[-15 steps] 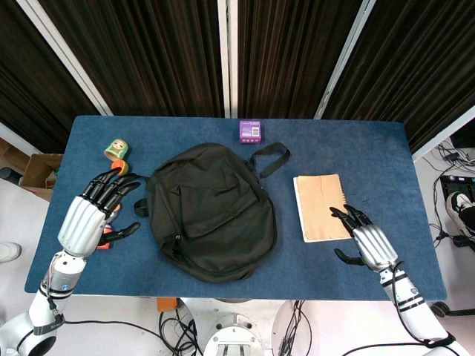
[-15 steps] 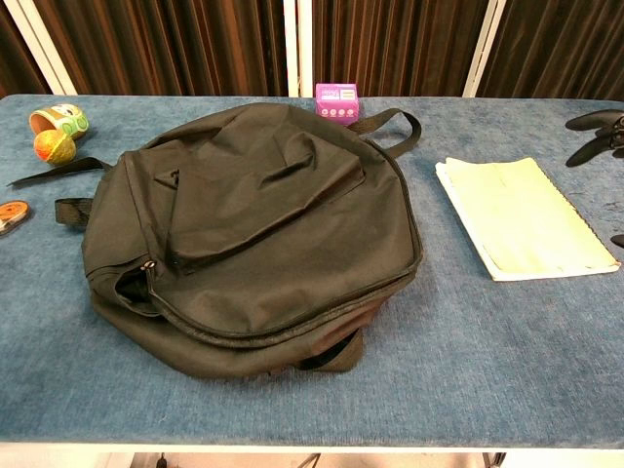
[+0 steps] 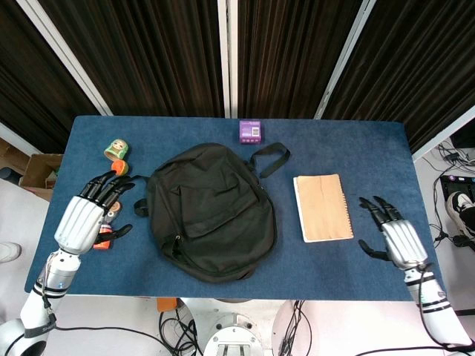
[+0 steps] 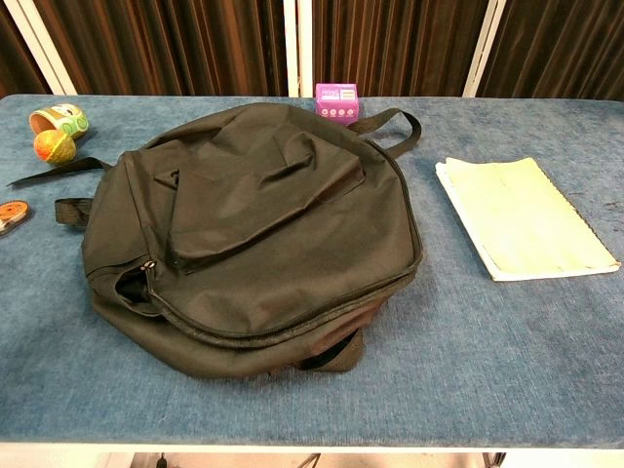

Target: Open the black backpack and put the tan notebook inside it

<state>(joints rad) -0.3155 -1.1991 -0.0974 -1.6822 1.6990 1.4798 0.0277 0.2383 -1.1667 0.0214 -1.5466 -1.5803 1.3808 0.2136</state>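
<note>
A black backpack (image 3: 211, 220) lies flat in the middle of the blue table, its zipper closed (image 4: 255, 229). To its right lies the tan notebook (image 3: 323, 207), also in the chest view (image 4: 524, 216), with its spiral edge on the right. My left hand (image 3: 87, 219) hovers left of the backpack with its fingers spread and nothing in it. Right of the notebook and clear of it, my right hand (image 3: 395, 237) is spread and empty. Neither hand shows in the chest view.
A purple box (image 3: 251, 131) stands at the table's far edge behind the backpack. A small painted figure (image 3: 116, 150) and an orange ball (image 4: 55, 146) lie at the far left. A small orange item (image 4: 12, 215) sits by my left hand. A backpack strap (image 3: 269, 158) loops toward the notebook.
My right hand has pulled back to the right, off the notebook's corner, and left the chest view. My left hand has drawn slightly left and down.
</note>
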